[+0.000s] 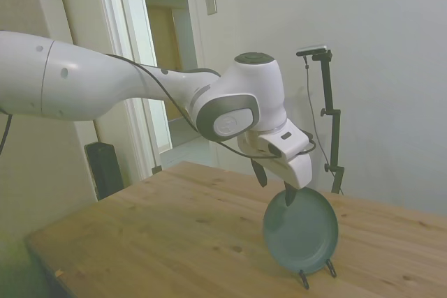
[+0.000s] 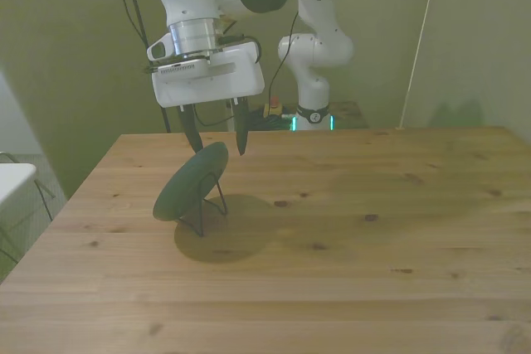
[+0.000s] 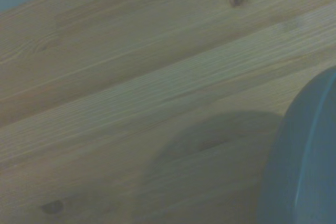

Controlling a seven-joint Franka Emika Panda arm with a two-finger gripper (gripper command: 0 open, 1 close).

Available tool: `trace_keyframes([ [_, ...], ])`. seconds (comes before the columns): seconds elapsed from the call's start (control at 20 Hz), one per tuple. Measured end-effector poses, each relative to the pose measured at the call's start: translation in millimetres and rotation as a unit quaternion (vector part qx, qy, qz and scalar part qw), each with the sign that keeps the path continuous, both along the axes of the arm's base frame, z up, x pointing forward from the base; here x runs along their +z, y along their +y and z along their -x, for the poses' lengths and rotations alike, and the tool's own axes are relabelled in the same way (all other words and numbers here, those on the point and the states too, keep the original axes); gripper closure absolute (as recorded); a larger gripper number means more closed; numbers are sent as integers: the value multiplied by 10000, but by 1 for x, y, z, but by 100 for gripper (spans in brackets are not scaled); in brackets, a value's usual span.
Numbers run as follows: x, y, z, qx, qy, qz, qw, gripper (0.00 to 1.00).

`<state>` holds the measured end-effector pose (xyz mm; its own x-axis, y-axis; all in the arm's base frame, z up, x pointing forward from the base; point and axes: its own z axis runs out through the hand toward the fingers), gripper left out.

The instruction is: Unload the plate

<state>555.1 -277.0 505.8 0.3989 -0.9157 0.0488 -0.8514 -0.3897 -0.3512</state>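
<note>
The teal plate (image 1: 300, 233) (image 2: 189, 186) stands on edge, leaning back in a thin black wire stand (image 1: 304, 282) (image 2: 214, 205) on the wooden table (image 2: 373, 230). My gripper (image 1: 275, 185) (image 2: 219, 149) hangs just above the plate's top rim and is open. Its two dark fingers (image 2: 241, 140) point down, one on each side of the rim, with nothing clamped between them. Whether a finger touches the rim I cannot tell. In the wrist view a blurred arc of the plate (image 3: 307, 156) shows against the table boards.
The plate and stand sit toward the front view's left side of the table, and their shadow (image 2: 224, 234) lies in front of them. A black box (image 1: 105, 169) stands on the floor past the table's far corner. A white object (image 2: 12, 181) sits beyond the table's edge on the front view's left.
</note>
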Motion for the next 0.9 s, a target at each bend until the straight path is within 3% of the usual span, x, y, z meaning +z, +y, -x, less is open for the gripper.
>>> trace_keyframes([
  [0.9,1,-3,1,23,-16,17,10000,100],
])
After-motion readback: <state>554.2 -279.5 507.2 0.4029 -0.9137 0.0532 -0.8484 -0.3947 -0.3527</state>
